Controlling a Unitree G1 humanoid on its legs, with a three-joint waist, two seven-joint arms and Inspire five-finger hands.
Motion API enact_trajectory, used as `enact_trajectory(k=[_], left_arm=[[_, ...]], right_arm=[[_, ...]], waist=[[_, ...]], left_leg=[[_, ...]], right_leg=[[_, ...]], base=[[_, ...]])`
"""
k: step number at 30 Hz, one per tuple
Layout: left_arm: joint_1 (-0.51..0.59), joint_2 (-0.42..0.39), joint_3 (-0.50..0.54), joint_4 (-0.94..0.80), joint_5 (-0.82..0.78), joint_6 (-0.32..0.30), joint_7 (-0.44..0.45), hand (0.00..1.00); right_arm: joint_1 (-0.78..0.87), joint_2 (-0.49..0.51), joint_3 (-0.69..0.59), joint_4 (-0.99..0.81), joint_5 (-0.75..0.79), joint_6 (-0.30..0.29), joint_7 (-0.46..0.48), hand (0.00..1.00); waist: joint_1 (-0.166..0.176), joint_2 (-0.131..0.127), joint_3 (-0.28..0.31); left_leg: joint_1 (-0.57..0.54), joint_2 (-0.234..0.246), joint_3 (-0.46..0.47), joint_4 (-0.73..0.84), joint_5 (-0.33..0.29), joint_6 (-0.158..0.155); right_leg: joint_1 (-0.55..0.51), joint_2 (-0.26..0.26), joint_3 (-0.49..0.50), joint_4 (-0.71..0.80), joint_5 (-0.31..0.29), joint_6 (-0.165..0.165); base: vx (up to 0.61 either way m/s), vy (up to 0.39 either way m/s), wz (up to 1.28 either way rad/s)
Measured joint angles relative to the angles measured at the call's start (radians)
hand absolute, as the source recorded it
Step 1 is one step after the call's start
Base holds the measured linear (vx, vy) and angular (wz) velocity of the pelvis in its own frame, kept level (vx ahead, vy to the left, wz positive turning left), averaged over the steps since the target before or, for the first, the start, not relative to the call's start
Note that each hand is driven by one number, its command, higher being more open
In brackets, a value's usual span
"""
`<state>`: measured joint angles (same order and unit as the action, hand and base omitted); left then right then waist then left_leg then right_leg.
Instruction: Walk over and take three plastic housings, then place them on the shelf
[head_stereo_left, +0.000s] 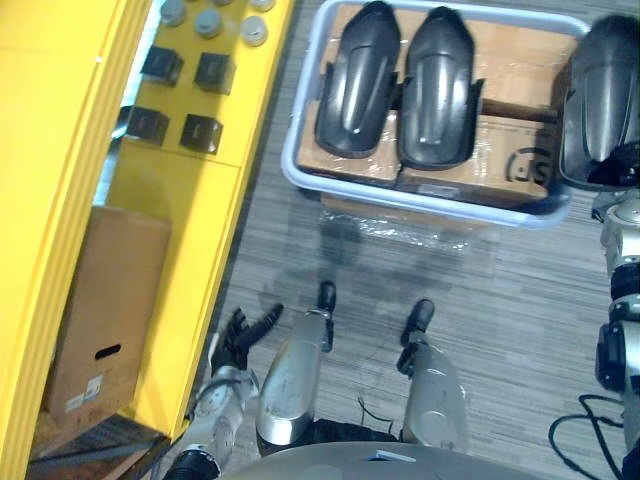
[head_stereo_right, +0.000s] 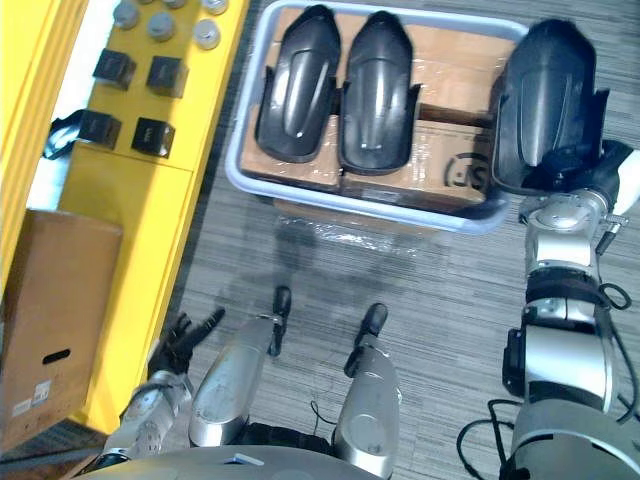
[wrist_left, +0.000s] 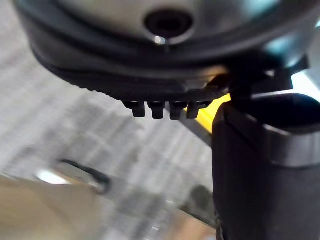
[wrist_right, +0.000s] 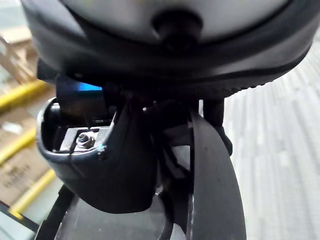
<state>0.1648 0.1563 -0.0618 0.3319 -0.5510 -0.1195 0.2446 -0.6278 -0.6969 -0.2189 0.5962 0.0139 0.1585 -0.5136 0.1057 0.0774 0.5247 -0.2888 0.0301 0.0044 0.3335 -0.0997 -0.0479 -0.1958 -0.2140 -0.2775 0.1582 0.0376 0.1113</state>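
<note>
Right hand (head_stereo_right: 585, 168) grips a black housing (head_stereo_right: 548, 100) at two o'clock beside the tray (head_stereo_right: 234, 162); left hand (head_stereo_right: 182, 338) slack at seven o'clock

The left robot hand (head_stereo_left: 240, 340) was noted low at the left side, with fingers straight and spread. The right robot hand (head_stereo_right: 592, 170) was held forward on an extended arm, fingers curled on a plastic housing (head_stereo_right: 545, 100).

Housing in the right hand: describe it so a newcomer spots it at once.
Find the pale tray of cardboard boxes on the floor, right of the yellow shelf. Two black housings lie side by side on the boxes. The third housing is apart at the tray's right end, its near end gripped by the right hand.
</note>
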Motion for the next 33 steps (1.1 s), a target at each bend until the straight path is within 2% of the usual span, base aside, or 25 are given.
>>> enact_trajectory(k=[2, 3, 4, 7, 8, 9, 11, 15, 19, 22, 25, 33], left_arm=[[0.000, -0.003, 0.072, -0.213, 0.000, -0.009, 0.037, 1.00], [0.000, -0.003, 0.086, -0.257, 0.001, -0.012, 0.044, 1.00], [-0.001, -0.003, 0.105, -0.349, 0.004, -0.018, 0.052, 1.00], [-0.004, -0.007, 0.093, -0.452, 0.020, -0.031, 0.033, 1.00], [-0.004, -0.011, 0.088, -0.465, 0.026, -0.032, 0.026, 1.00], [-0.007, -0.022, 0.073, -0.493, 0.009, -0.031, 0.001, 1.00], [-0.010, -0.033, 0.048, -0.518, -0.050, -0.028, -0.039, 1.00], [-0.020, -0.043, -0.065, -0.571, -0.209, 0.010, -0.117, 1.00], [-0.072, -0.045, -0.187, -0.570, -0.247, 0.015, -0.157, 1.00], [-0.126, -0.043, -0.232, -0.562, -0.230, 0.013, -0.165, 1.00], [-0.157, -0.042, -0.253, -0.552, -0.181, 0.007, -0.154, 1.00], [-0.164, -0.042, -0.263, -0.453, -0.143, -0.002, -0.114, 1.00]], right_arm=[[0.153, 0.102, -0.028, -0.253, -0.092, -0.040, -0.037, 0.00], [0.179, 0.132, -0.028, -0.296, -0.119, -0.046, -0.045, 0.00], [0.246, 0.209, -0.028, -0.376, -0.180, -0.073, -0.075, 0.00], [0.334, 0.321, -0.018, -0.436, -0.259, -0.116, -0.129, 0.00], [0.344, 0.337, -0.012, -0.440, -0.274, -0.122, -0.138, 0.00], [0.363, 0.364, 0.013, -0.449, -0.286, -0.133, -0.155, 0.00], [0.376, 0.385, 0.027, -0.459, -0.327, -0.164, -0.160, 0.00], [0.399, 0.405, 0.104, -0.531, -0.364, -0.264, -0.173, 0.00], [0.420, 0.475, 0.205, -0.567, -0.370, -0.370, -0.173, 0.00], [0.421, 0.511, 0.302, -0.567, -0.370, -0.400, -0.160, 0.00], [0.422, 0.528, 0.378, -0.567, -0.359, -0.406, -0.133, 0.00], [0.429, 0.577, 0.484, -0.567, -0.301, -0.414, -0.083, 0.00]], waist=[[-0.017, -0.043, -0.018], [-0.020, -0.055, -0.030], [-0.029, -0.079, -0.070], [-0.030, -0.110, -0.120], [-0.029, -0.113, -0.133], [-0.029, -0.118, -0.175], [-0.028, -0.116, -0.196], [-0.029, -0.099, -0.240], [-0.032, -0.107, -0.308], [-0.037, -0.109, -0.328], [-0.043, -0.111, -0.340], [-0.055, -0.109, -0.359]], left_leg=[[0.065, 0.011, 0.011, -0.039, 0.006, -0.009], [0.075, 0.014, 0.015, -0.046, 0.006, -0.010], [0.095, 0.020, 0.015, -0.063, 0.001, -0.017], [0.150, 0.028, 0.015, -0.077, -0.007, -0.029], [0.159, 0.030, 0.015, -0.077, -0.011, -0.032], [0.168, 0.032, 0.015, -0.077, -0.019, -0.034], [0.188, 0.032, 0.014, -0.077, -0.024, -0.035], [0.236, 0.033, 0.016, -0.088, -0.030, -0.035], [0.254, 0.032, 0.026, -0.106, -0.030, -0.035], [0.270, 0.030, 0.032, -0.112, -0.031, -0.034], [0.269, 0.028, 0.039, -0.118, -0.031, -0.033], [0.275, 0.021, 0.049, -0.136, -0.024, -0.025]], right_leg=[[0.058, 0.010, -0.001, -0.036, 0.001, -0.001], [0.068, 0.013, -0.002, -0.046, 0.001, -0.001], [0.095, 0.023, -0.011, -0.075, 0.003, -0.003], [0.168, 0.035, -0.027, -0.123, 0.007, 0.000], [0.180, 0.038, -0.029, -0.132, 0.009, 0.003], [0.199, 0.042, -0.037, -0.152, 0.012, 0.006], [0.227, 0.043, -0.045, -0.164, 0.012, 0.007], [0.285, 0.046, -0.050, -0.198, 0.036, 0.036], [0.295, 0.046, -0.048, -0.215, 0.055, 0.041], [0.305, 0.044, -0.046, -0.217, 0.055, 0.040], [0.305, 0.044, -0.046, -0.229, 0.058, 0.036], [0.302, 0.041, -0.047, -0.235, 0.055, 0.022]], base=[[0.11, -0.031, -0.13], [0.14, -0.062, -0.09], [0.12, -0.055, -0.03], [0.15, -0.040, 0.03], [0.10, -0.015, 0.04], [0.10, -0.006, 0.04], [0.09, 0.000, 0.06], [0.04, 0.029, 0.00], [0.00, 0.032, -0.07], [-0.06, 0.020, -0.05], [-0.07, 0.003, -0.03], [-0.07, -0.003, -0.04]])
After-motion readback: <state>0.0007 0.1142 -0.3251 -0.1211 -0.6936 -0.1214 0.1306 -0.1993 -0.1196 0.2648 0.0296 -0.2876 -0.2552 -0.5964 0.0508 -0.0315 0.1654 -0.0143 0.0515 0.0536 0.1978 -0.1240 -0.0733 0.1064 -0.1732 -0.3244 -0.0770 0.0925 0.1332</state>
